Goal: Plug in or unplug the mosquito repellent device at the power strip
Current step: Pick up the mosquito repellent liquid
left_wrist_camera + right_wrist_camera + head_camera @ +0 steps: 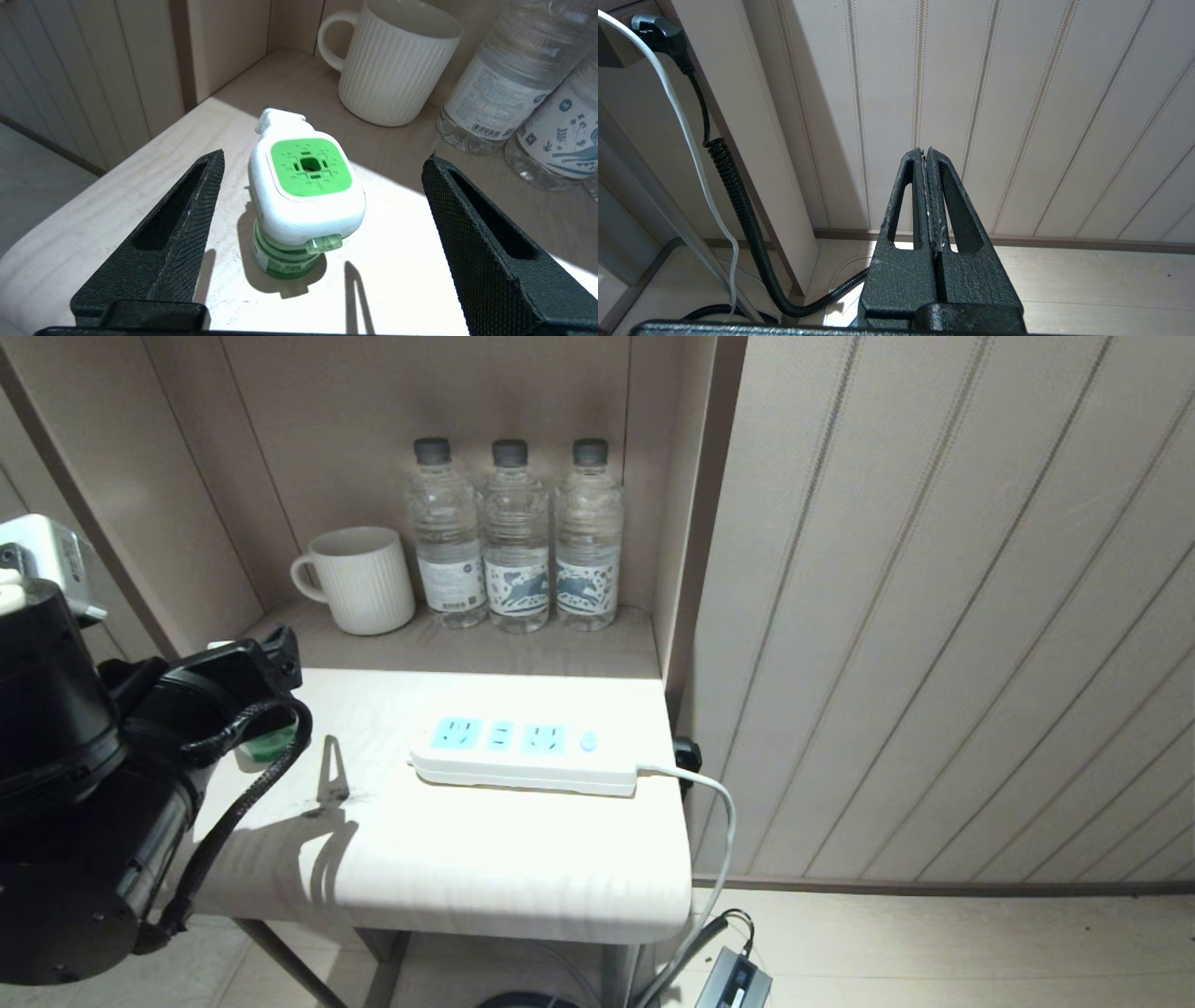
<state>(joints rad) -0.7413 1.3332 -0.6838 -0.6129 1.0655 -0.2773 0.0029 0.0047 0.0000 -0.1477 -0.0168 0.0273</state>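
With my left gripper [322,205] spread wide around the upright green-capped white mosquito repellent device [306,196], I centre, descend, then squeeze its cap.

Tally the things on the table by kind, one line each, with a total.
Water bottles: 3
Mug: 1
Mosquito repellent device: 1
Power strip: 1
Total: 6

Matt white plastic mosquito repellent device [306,196], ribbed glazed mug [392,70], pale wood-grain table [117,200].
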